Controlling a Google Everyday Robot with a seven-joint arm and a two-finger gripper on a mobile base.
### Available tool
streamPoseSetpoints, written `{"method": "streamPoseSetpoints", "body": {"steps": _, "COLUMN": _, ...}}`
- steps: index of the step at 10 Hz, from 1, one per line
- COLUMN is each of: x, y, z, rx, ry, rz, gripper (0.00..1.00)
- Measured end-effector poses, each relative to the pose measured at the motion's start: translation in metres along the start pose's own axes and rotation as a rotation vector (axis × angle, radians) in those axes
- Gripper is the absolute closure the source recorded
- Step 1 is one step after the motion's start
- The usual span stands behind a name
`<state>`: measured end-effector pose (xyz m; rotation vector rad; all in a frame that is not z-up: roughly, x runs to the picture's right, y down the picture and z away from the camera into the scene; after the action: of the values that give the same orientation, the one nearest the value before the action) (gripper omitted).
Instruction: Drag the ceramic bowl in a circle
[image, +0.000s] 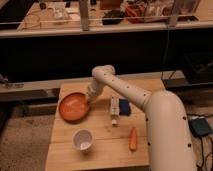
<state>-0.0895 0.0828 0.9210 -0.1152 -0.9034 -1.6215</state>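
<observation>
Wooden boards make up the worktop (102, 152), the largest thing in view, filling the near middle of the scene with dark floor on either side. Next in size is the white arm (162, 117), which rises from the near right corner, runs up and left over the worktop, bends at a rounded elbow toward the far edge and then drops down and left. The ceramic bowl (73, 107), orange-red, wide and shallow, is at the far left part of the worktop, near its left edge. Nearer than the bowl and slightly right of it stands a white cup (83, 140), upright with its mouth facing up, apart from the bowl. Right of the bowl, near the middle of the worktop, lies a small white bottle (115, 111) with its length running far to near, and a blue block (124, 106) is just beside it on the right. An orange carrot (133, 139) lies nearer, toward the right, well apart from the cup. Smallest is the tool (90, 101), at the arm's end, down at the bowl's right rim; whether it is clenched, released or grasping the rim cannot be told.
</observation>
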Motion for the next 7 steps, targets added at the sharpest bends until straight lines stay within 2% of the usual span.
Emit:
{"method": "streamPoseSetpoints", "body": {"steps": 2, "x": -0.013, "y": 0.026, "z": -0.011, "rx": -0.036, "ry": 0.013, "rz": 0.074, "gripper": 1.00}}
{"method": "streamPoseSetpoints", "body": {"steps": 4, "x": -0.036, "y": 0.055, "z": -0.028, "rx": -0.080, "ry": 0.022, "rz": 0.143, "gripper": 1.00}}
{"method": "streamPoseSetpoints", "body": {"steps": 5, "x": -0.052, "y": 0.063, "z": -0.036, "rx": -0.101, "ry": 0.018, "rz": 0.167, "gripper": 1.00}}
{"method": "streamPoseSetpoints", "body": {"steps": 7, "x": -0.078, "y": 0.063, "z": -0.044, "rx": -0.108, "ry": 0.003, "rz": 0.171, "gripper": 1.00}}
